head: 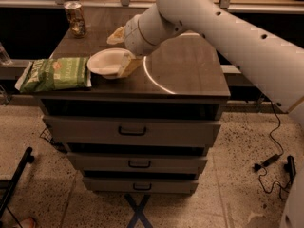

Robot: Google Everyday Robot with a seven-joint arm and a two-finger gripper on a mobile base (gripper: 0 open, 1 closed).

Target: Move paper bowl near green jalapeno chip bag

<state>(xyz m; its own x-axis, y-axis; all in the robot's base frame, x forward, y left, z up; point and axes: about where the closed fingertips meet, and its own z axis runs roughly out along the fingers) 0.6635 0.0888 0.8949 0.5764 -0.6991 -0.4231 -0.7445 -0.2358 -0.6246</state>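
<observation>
White paper bowl (pixel 107 63) is being released at its right rim by my gripper (pixel 126 66), just beside the green jalapeno chip bag (pixel 56 73). Risk: pushing further left shoves the bag off the tabletop (pixel 190 68).

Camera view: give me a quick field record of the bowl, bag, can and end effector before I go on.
paper bowl: upright, front left of the cabinet top, right beside the bag's right end
green jalapeno chip bag: lying flat along the front left edge
end effector: at the bowl's right rim
drink can: upright, back left corner, apart from bowl and bag
</observation>
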